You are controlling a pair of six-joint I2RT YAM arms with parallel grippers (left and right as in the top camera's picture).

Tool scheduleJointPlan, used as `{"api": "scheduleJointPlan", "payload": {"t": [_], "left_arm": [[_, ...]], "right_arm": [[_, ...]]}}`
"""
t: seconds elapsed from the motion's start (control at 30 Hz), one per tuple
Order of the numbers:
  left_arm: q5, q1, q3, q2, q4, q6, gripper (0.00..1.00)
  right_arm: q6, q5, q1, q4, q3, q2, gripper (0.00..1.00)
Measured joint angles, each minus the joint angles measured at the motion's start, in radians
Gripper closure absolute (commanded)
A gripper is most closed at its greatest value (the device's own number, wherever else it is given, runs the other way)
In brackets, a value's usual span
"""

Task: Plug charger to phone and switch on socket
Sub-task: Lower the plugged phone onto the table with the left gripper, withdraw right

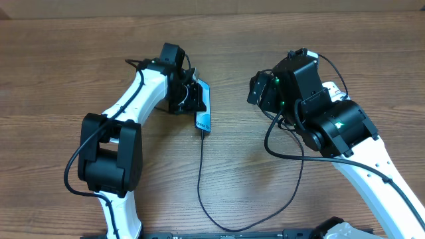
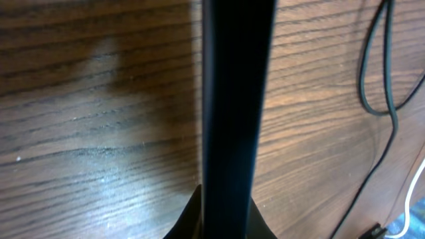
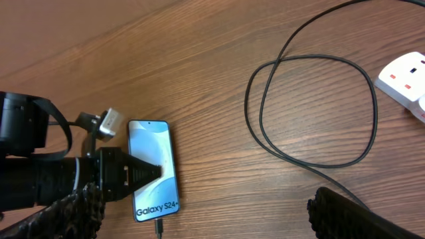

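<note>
The phone (image 3: 153, 143) is left of centre on the far half of the table (image 1: 66, 53). It is tipped up on a long edge so its blue screen faces right. Dark lettering at its near end reads "Galaxy S24+". The charger (image 1: 200, 169) meets that near end with its small black connector; I cannot tell whether it is fully seated. Its cable runs toward the near edge, then curls right into a loop. The left gripper (image 1: 196, 99) is clamped on the phone, one finger across the screen. The right gripper (image 3: 206, 206) hangs spread wide, holding nothing. The socket (image 3: 404, 76) lies at the right, only partly in view, with no legible writing.
</note>
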Motion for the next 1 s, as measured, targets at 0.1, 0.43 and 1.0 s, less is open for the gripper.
{"api": "scheduleJointPlan", "payload": {"t": [0.1, 0.43, 1.0], "left_arm": [[0.002, 0.0, -0.022, 0.0, 0.03, -0.014, 0.95], [0.002, 0.0, -0.06, 0.0, 0.117, -0.022, 0.89], [-0.071, 0.0, -0.1, 0.0, 0.117, -0.039, 0.16]], "right_arm": [[0.0, -0.002, 0.0, -0.005, 0.0, 0.0, 0.0], [0.0, -0.002, 0.0, -0.021, 0.0, 0.042, 0.0], [0.0, -0.039, 0.0, -0.02, 0.0, 0.089, 0.0]]}}
